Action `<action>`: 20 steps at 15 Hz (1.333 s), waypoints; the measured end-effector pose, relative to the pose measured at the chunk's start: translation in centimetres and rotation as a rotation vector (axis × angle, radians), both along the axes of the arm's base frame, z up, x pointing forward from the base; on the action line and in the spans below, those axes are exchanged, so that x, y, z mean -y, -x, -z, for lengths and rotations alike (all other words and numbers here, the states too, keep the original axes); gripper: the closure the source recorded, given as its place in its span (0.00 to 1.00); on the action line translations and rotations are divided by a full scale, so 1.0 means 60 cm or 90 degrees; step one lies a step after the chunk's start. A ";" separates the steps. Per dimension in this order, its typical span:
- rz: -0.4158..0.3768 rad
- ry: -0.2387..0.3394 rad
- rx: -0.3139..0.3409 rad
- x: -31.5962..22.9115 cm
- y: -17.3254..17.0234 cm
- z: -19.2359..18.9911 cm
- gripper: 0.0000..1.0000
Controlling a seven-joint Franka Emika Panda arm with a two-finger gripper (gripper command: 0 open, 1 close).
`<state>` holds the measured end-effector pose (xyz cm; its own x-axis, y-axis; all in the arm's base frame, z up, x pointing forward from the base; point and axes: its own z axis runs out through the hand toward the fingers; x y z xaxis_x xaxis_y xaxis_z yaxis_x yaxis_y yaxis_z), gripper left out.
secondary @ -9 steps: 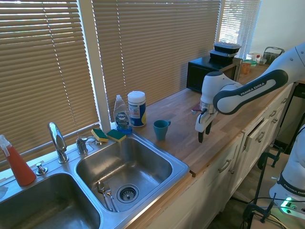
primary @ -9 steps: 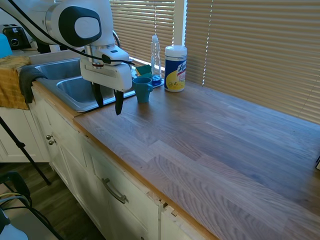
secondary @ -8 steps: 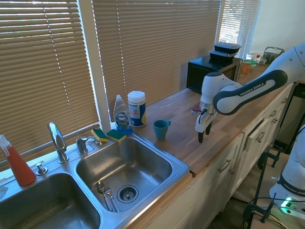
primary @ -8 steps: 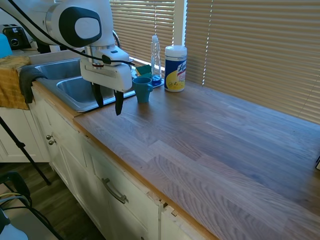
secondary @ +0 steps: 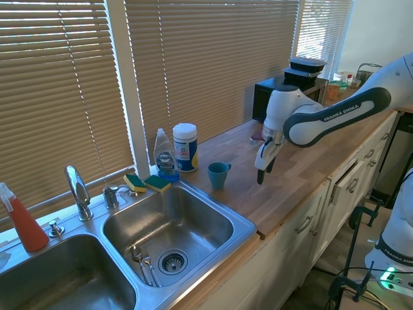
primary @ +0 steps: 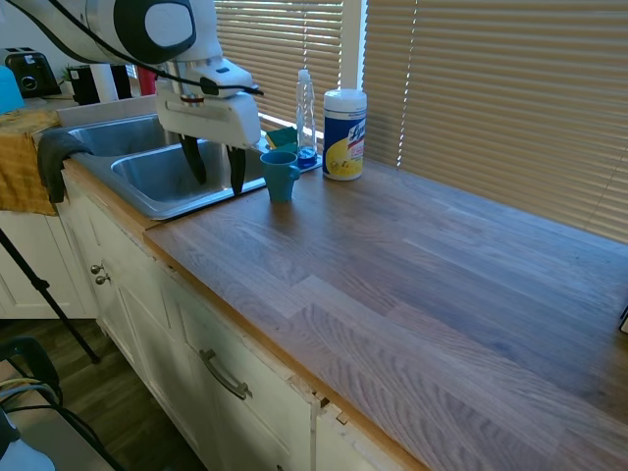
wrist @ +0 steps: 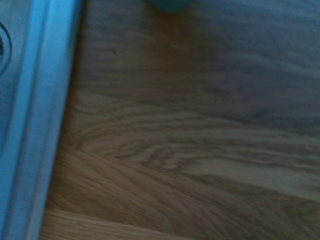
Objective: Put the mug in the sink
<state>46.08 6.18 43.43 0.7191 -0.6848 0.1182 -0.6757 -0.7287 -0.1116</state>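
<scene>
The small teal-blue mug [primary: 281, 175] stands upright on the wooden desk [primary: 412, 275], just beside the rim of the double-basin stainless steel sink [secondary: 193, 194]. The white arm's black fingers [primary: 236, 169] hang spread apart and empty above the desk, near the mug but clear of it. Behind the mug stand a white-and-yellow wipes canister [primary: 344, 134] and a clear bottle [primary: 306, 113].

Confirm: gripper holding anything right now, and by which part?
Nothing held. The gripper hangs open above the counter, apart from the mug, which stands upright on the countertop beside the sink.
</scene>
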 end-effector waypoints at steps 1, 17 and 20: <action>-0.007 -0.002 0.012 -0.017 -0.015 -0.013 0.00; 0.070 -0.004 0.031 -0.080 -0.296 0.074 1.00; 0.073 0.003 0.010 -0.084 -0.305 0.097 1.00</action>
